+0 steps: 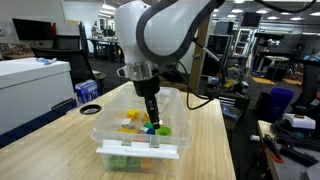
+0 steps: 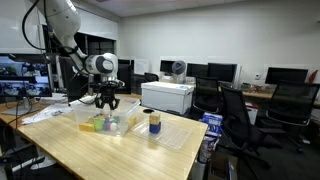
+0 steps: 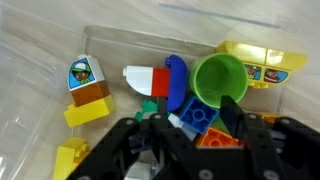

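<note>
fingers [image 3: 238,122] apart | blue brick [image 3: 197,118] between them | inside clear bin [image 3: 120,35]

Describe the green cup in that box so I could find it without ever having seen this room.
On the wooden table stands a clear plastic box of toy blocks, with the robot's pincer inside it. Just by the pincer's tips, between a blue block and a yellow picture block, sits the green cup. It alone is round and hollow; its neighbours are angular blocks.

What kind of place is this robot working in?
Probably an office or lab workspace: a row of monitors, black office chairs and a white storage box stand behind the wooden table.
</note>
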You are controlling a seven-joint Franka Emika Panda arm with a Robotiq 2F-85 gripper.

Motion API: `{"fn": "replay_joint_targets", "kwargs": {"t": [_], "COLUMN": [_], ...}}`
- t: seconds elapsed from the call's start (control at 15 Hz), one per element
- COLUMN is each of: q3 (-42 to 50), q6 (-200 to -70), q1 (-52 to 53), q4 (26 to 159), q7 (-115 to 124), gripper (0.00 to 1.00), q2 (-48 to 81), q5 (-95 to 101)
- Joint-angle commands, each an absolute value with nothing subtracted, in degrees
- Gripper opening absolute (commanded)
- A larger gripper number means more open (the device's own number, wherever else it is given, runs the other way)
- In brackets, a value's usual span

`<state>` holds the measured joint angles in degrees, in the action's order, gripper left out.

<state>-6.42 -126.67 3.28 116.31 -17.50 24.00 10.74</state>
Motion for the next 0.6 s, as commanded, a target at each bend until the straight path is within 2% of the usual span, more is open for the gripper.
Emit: {"fn": "replay_joint_targets", "kwargs": {"t": [0.0,0.27,0.53], "q3": [-5.85,-5.44,-4.46], "q6": [-126.84,-128.05,-131.92], "q1": [3.52,3.2,2.72], "q4": [117.1,117.36,117.25], "q7": [-18.02,-18.06,-18.44], "gripper": [0.28,0.02,0.0], "q2": [23.39,23.43,24.02], "q5": [11.92,11.94,12.4]}}
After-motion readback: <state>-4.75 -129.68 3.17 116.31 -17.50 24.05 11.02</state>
